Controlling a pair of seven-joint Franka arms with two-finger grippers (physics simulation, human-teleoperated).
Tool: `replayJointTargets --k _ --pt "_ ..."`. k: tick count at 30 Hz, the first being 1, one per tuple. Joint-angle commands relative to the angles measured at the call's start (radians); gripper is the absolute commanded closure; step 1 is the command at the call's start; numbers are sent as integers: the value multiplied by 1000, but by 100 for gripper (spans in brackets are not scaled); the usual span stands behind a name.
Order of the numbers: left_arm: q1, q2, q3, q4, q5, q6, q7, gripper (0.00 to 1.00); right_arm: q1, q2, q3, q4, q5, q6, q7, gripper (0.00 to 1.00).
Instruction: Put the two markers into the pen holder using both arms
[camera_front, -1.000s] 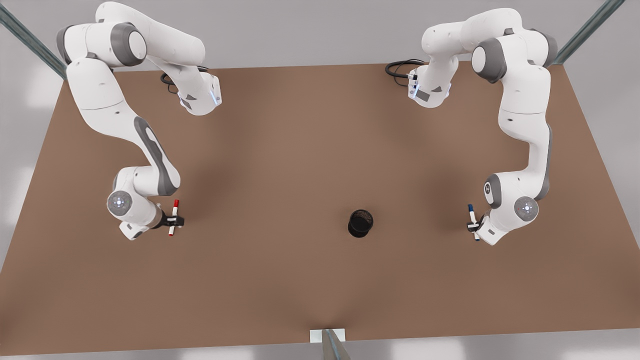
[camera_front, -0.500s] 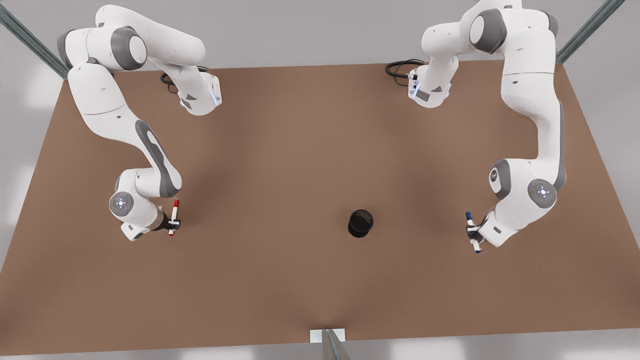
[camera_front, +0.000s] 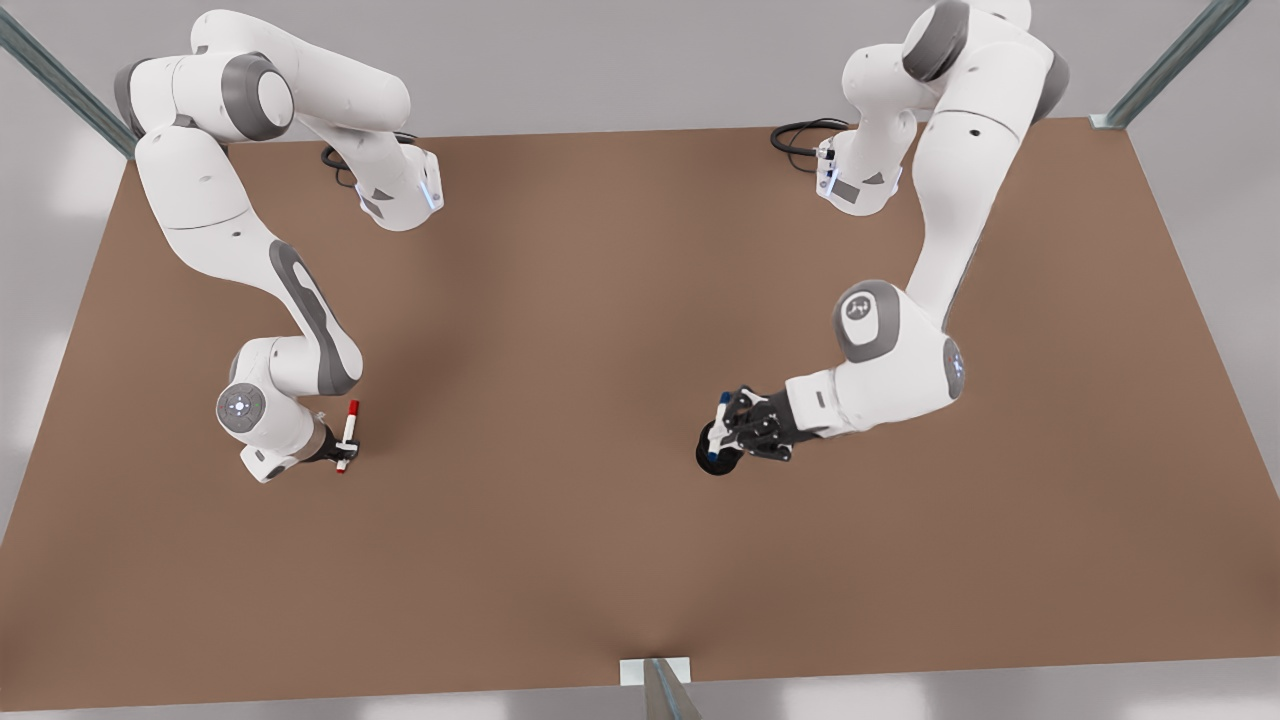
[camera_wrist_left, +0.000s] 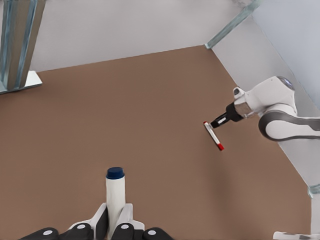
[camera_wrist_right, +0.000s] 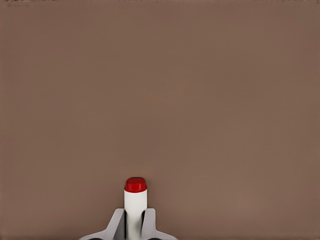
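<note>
In the front view my left gripper (camera_front: 724, 433) hangs over the black pen holder (camera_front: 722, 465), shut on the blue-capped marker (camera_front: 717, 432), which partly covers the holder's mouth. The left wrist view has that blue marker (camera_wrist_left: 115, 192) standing up between the left gripper's (camera_wrist_left: 116, 226) jaws. At the front view's left my right gripper (camera_front: 343, 449) is shut on the red-capped marker (camera_front: 348, 433), held just above the table. In the right wrist view the red marker (camera_wrist_right: 135, 200) sits in the right gripper (camera_wrist_right: 134, 223). The left wrist view also catches the red marker (camera_wrist_left: 213, 136) far off.
The brown table (camera_front: 560, 300) stretches wide around the holder. Both arm bases and black cables (camera_front: 800, 135) sit at the far edge. Metal frame posts (camera_front: 1170, 60) stand at the far corners, and a white bracket (camera_front: 655, 670) marks the near edge.
My left arm swung from the front view's right side across to the pen holder, carrying the blue marker. The right arm with the red marker has barely moved.
</note>
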Motion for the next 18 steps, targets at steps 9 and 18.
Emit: replayJointTargets --k 9,18 --pt "63 -89 -2 -219 -506 107 1904 79 2 -8 6 58 -13 -72 52 79" --pt "37 -55 1 -299 -650 139 2070 79 45 -38 118 364 -13 -351 93 79"
